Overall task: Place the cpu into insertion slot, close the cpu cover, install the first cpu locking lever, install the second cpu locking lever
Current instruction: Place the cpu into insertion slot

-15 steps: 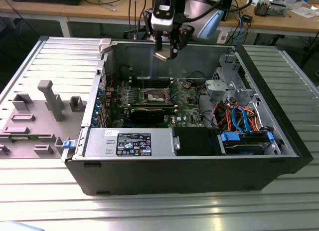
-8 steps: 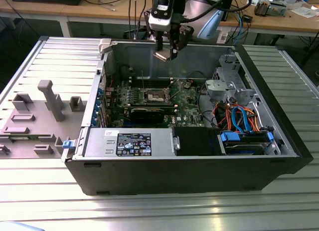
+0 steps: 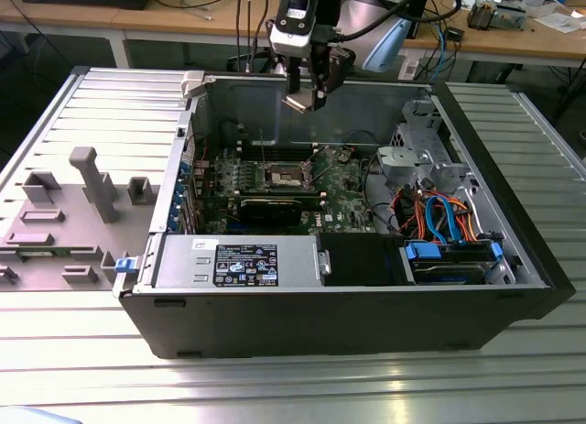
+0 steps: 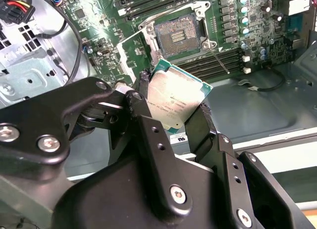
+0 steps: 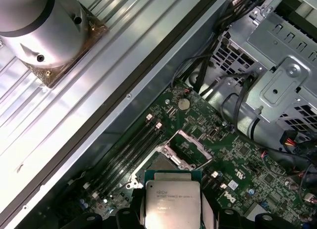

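Black gripper (image 4: 174, 95) is pinching the silver-topped square cpu (image 4: 178, 101). Beneath, the metal-rimmed insertion slot (image 4: 177, 37) is lying exposed, silver cpu cover (image 4: 123, 55) seemingly raised.

A ribbed silver aluminium tabletop (image 3: 82, 369) spreads across the foreground, catching soft glare. Behind it runs a long light-wood workbench (image 3: 92, 23) on white legs (image 3: 117, 50), with dark floor (image 3: 46, 58) beneath.

Flat square cpu (image 4: 176, 101), silver-grey metal top on a green rim, tilted, pinched at two opposite edges in the gripper (image 4: 174, 95), raised clear above the green board (image 5: 242, 164). Square insertion slot (image 4: 179, 37) set in that board, dark centre, metal rim, uncovered. Thin metal cpu cover (image 4: 132, 55) swung open, standing up at the slot's edge.
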You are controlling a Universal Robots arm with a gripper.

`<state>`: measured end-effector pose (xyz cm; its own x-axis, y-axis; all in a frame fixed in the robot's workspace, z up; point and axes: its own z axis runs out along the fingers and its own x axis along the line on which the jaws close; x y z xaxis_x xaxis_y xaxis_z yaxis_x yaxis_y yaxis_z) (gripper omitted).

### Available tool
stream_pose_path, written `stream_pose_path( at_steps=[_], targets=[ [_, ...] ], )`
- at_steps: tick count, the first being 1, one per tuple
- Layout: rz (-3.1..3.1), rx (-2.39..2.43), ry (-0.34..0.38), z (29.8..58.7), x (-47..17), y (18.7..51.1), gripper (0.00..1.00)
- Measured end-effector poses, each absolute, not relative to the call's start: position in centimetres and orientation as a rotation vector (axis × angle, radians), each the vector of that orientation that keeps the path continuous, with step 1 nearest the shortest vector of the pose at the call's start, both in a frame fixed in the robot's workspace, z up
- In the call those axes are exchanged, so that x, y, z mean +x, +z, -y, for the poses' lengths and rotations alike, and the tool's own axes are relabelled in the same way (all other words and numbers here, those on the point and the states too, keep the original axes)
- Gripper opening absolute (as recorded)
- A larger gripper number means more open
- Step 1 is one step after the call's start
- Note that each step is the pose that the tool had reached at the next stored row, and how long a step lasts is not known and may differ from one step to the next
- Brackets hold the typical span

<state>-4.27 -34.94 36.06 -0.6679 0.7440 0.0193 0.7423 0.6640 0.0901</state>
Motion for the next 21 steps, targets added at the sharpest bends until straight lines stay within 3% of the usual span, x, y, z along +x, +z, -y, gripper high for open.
stream_pose_path(
  at_steps=[21],
  targets=[
    [-2.784, 1.398, 0.139, 34.94, -4.27, 36.04, 0.54]
  ],
)
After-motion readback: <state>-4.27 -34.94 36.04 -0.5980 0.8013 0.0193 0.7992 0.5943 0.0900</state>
